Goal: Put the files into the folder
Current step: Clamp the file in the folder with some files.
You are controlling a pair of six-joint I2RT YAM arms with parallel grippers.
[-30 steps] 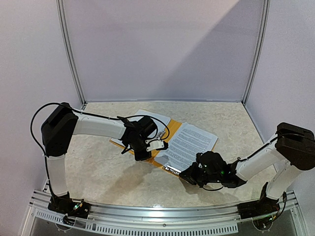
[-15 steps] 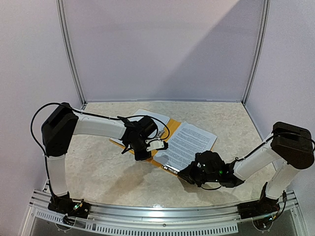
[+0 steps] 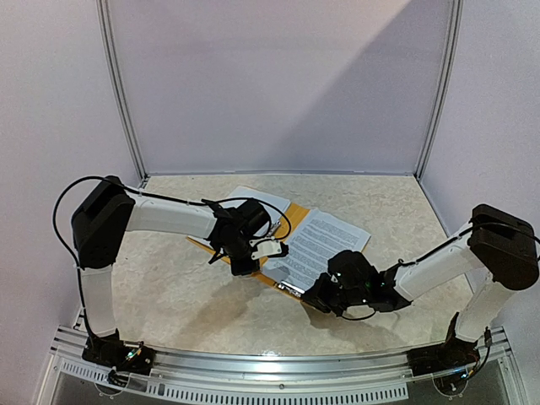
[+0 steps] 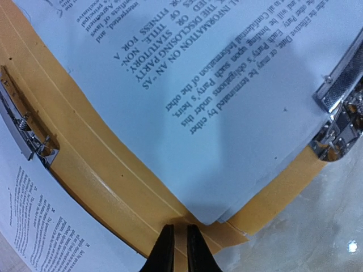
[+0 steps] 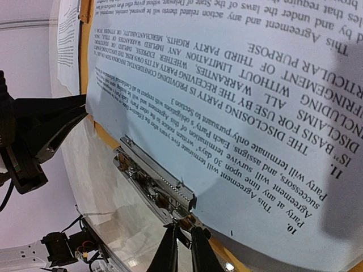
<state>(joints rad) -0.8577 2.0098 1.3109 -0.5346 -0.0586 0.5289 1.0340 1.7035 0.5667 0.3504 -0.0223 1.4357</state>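
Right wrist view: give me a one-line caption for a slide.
The right gripper, fingers nearly together, at the metal clip of the orange folder, printed files lying on it.

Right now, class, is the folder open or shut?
Open. The folder lies spread flat with its orange inner face up, its metal clip exposed, and printed sheets lying on it.

The mottled beige table (image 3: 169,287) bears the open orange-yellow folder (image 3: 296,209) flat near its middle.
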